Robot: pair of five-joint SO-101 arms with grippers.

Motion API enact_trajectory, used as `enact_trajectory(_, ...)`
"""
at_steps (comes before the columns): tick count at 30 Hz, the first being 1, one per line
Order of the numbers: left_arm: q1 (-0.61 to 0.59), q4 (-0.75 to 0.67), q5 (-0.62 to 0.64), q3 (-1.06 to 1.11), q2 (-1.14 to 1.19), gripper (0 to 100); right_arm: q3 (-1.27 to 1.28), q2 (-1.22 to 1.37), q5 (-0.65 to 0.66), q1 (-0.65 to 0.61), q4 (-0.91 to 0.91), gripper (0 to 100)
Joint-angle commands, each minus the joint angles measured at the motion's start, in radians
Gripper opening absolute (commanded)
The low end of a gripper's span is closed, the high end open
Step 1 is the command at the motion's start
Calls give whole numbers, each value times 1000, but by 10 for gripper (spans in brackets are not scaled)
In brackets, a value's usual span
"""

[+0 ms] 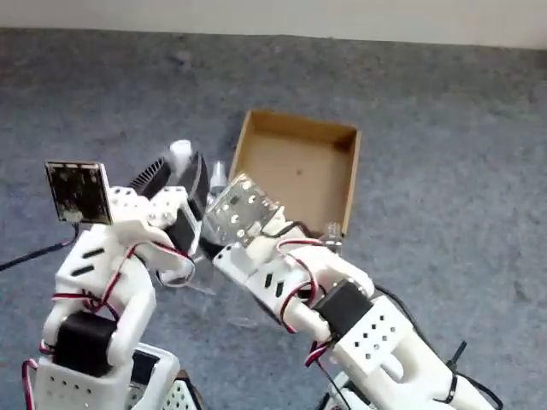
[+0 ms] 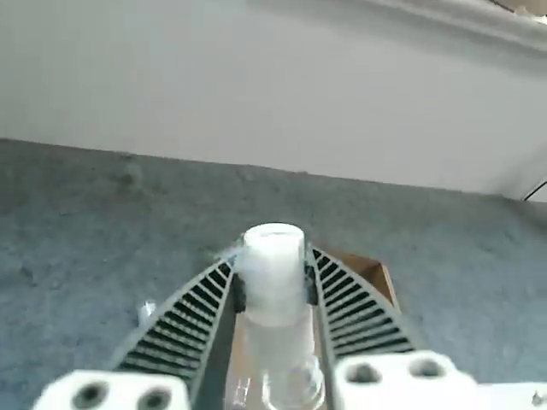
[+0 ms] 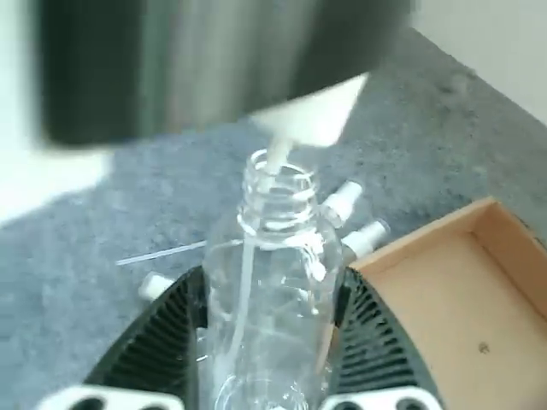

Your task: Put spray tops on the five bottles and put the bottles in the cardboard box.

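1. Over the grey carpet [image 1: 444, 102], just beside the cardboard box [image 1: 299, 171], the two arms meet to work on one bottle.
2. The right gripper [image 3: 272, 286] is clamped on a clear bottle [image 3: 273, 248] and holds it with its open neck up.
3. The left gripper [image 2: 273, 260] is clamped on a white spray top [image 2: 273, 290] and holds it just above that neck.
4. The thin tube [image 3: 272, 162] of the spray top is already down inside the bottle. The white part is not on the neck yet, so I think this top is only partly on.
5. The box looks bare inside in the high view, so I think no bottle has been put away yet.
6. Two more white tops [image 3: 346, 201] show on the carpet near a corner of the box. I cannot tell if they sit on bottles or lie loose.
7. A small white piece [image 3: 154, 284] and a thin clear straw [image 3: 162, 252] lie on the carpet near the held bottle.
8. Most of the job looks left to do: finish this top, fit the others, and put all five bottles in the box.
9. The carpet is fuzzy and covers the whole floor of the work space. A plain white wall [image 2: 256, 85] stands behind it.
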Motion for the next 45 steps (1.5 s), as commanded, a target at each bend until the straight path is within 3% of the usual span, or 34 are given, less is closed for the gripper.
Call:
enact_trajectory(1, 25, 3, -12, 56, -44, 4, -7, -30, -28, 48, -58, 4)
enact_trajectory(4, 41, 2, -15, 110, -44, 4, 24, -31, -84, 48, -137, 4)
enact_trajectory(8, 42, -37, -17, 151, -42, 4, 82, -31, -63, 31, -214, 4)
enact_trajectory(18, 50, -78, -92, 196, -42, 5, 102, -31, -11, 47, -219, 4)
enact_trajectory(23, 127, -77, -135, 213, -42, 5, 99, -25, -15, 48, -220, 4)
enact_trajectory(31, 136, -75, -137, 236, -45, 6, 99, -30, -15, 48, -222, 4)
enact_trajectory(38, 74, -77, -137, 226, -51, 176, 101, -30, -14, 48, -219, 4)
enact_trajectory(45, -8, -25, -138, 166, -77, 189, 99, -21, -14, 111, -219, 3)
